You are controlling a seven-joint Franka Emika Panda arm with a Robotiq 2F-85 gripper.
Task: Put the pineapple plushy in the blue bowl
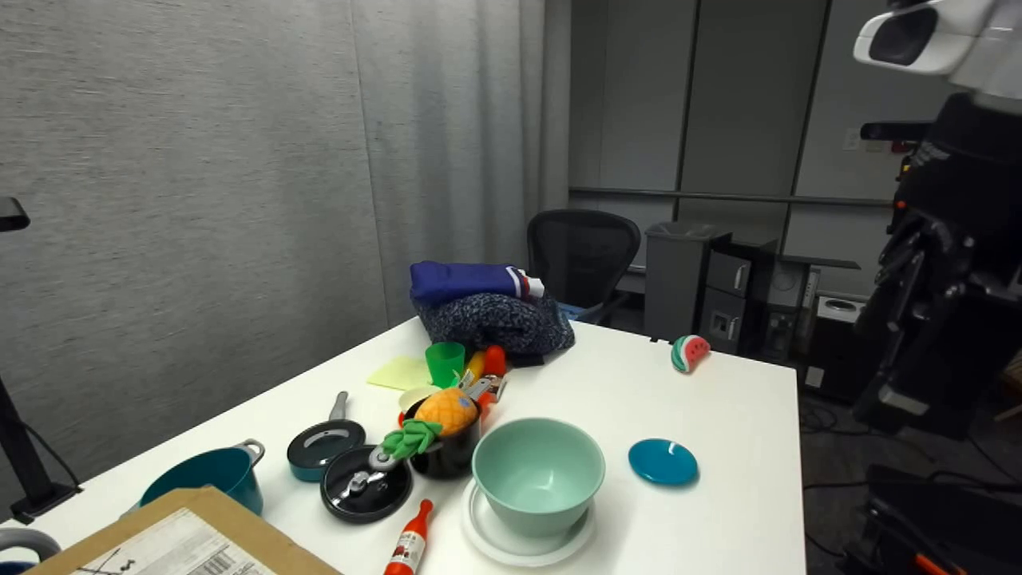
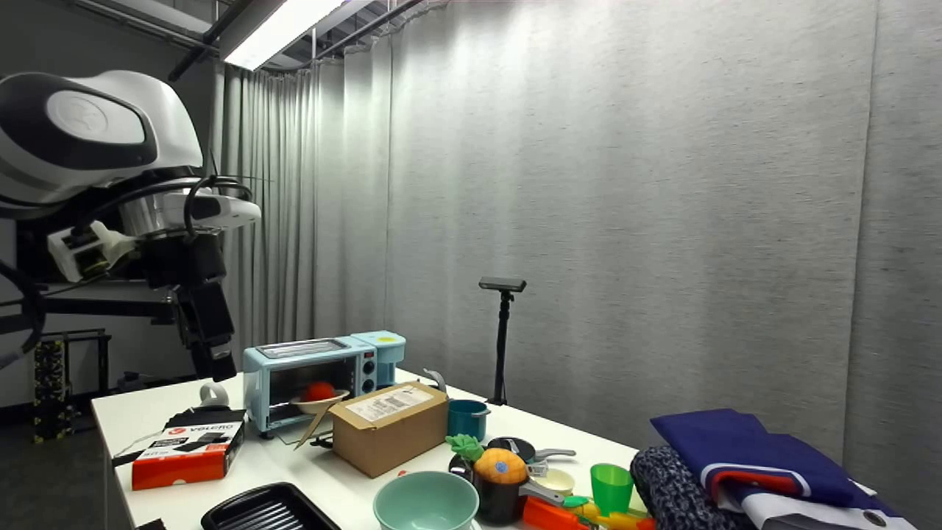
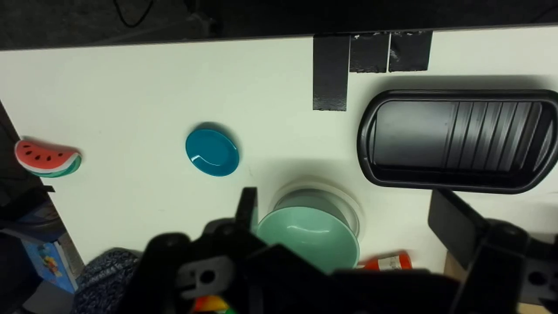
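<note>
With claw (image 3: 347, 209) spread wide apart, hangs in the air, well away from the pineapple toy (image 1: 447, 411) tilted in a black pot (image 1: 459, 459), just beside the pale blue-green bowl (image 1: 539, 479) on a white plate (image 1: 527, 553).

Light source: ceiling lamp (image 2: 285, 31), shown in an exterior view, burnt to plain white; below it, curtain (image 2: 589, 184), palest near the top, greyer lower down. Brightness: surface (image 3: 130, 109) well lit, faintly greenish in my wrist view, the floor (image 3: 78, 26) past its edge almost black; far panels (image 1: 750, 104) dim in an exterior view. Shadows: soft, on the upper side of black pan (image 3: 412, 135), blue disc (image 3: 212, 152) and blue bowl (image 3: 314, 235) in the wrist view. Glare: small highlights on disc and bowl, pale streaks along the pan's ridges. Focus: my tool (image 3: 344, 209), dark and blurred in the foreground of that view; the pan crisper.
</note>
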